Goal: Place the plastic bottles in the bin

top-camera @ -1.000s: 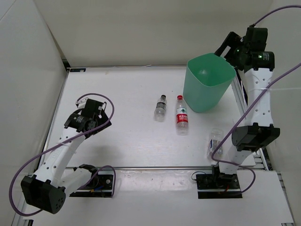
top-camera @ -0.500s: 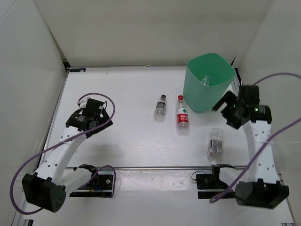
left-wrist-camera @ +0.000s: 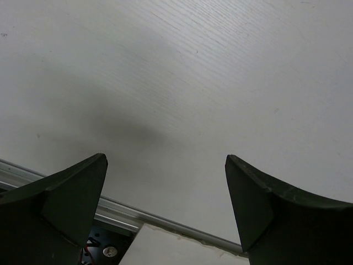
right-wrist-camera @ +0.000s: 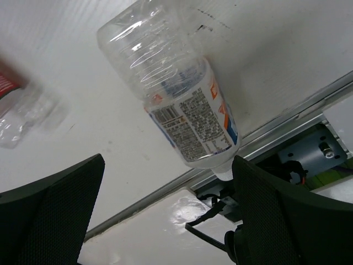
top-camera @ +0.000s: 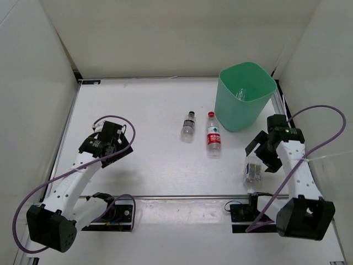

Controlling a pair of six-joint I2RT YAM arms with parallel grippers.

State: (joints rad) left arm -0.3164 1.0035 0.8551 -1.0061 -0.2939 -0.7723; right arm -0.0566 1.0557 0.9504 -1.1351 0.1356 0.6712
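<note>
Plainly, left end effector (left-wrist-camera: 165,159) and right end effector (right-wrist-camera: 168,160) gape over white, walled table (top-camera: 143,107).

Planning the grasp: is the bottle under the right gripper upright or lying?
Lying: the stubby bottle rests on its side.

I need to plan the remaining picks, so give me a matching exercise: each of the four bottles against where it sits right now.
Things:
1. slim clear bottle
2. red-capped bottle
3. dark-capped bottle
4. blue-labelled bottle

Places:
A. lying at the near right edge of the table
B. lying mid-table, left of its neighbour
C. inside the bin
D. lying mid-table, closer to the bin

Pairs: 1-C, 2-D, 3-B, 4-A
</note>
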